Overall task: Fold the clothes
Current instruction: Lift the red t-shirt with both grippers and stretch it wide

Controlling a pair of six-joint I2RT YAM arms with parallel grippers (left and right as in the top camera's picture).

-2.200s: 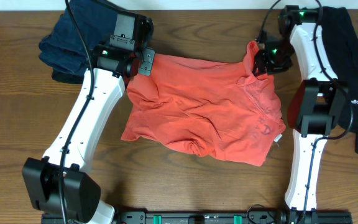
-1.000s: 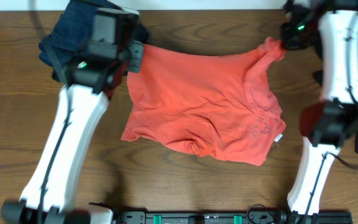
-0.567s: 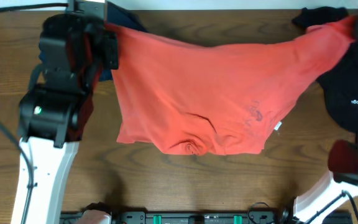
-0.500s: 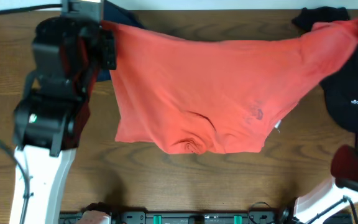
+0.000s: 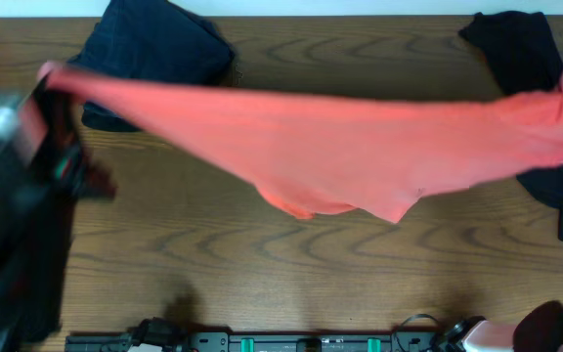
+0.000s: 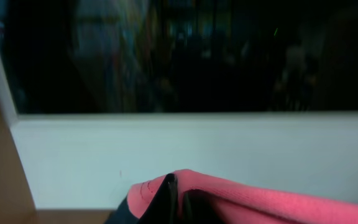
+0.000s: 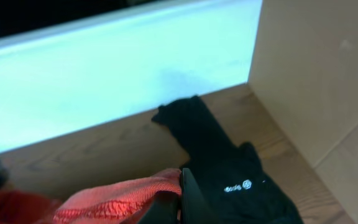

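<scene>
The coral-red T-shirt (image 5: 360,137) hangs lifted off the table, stretched in a long band from far left to the right edge of the overhead view. My left gripper (image 6: 178,190) is shut on one corner of the shirt (image 6: 260,202); its arm shows as a dark blur at the overhead view's left. My right gripper (image 7: 180,186) is shut on the opposite corner of the shirt (image 7: 104,199), and lies outside the overhead view. The dark blue jeans (image 5: 154,49) lie bundled at the back left. The black tee (image 5: 531,54) with its small white logo (image 7: 236,186) lies at the back right.
The wooden table (image 5: 262,264) shows under the raised shirt. A white wall (image 6: 166,149) runs behind the table's back edge. A beige panel (image 7: 316,74) stands to the right of the black tee. A black rail (image 5: 301,342) lines the front edge.
Both arms have risen and spread apart with the shirt's corners. The shirt went from lying crumpled on the table to a taut band in the air.
</scene>
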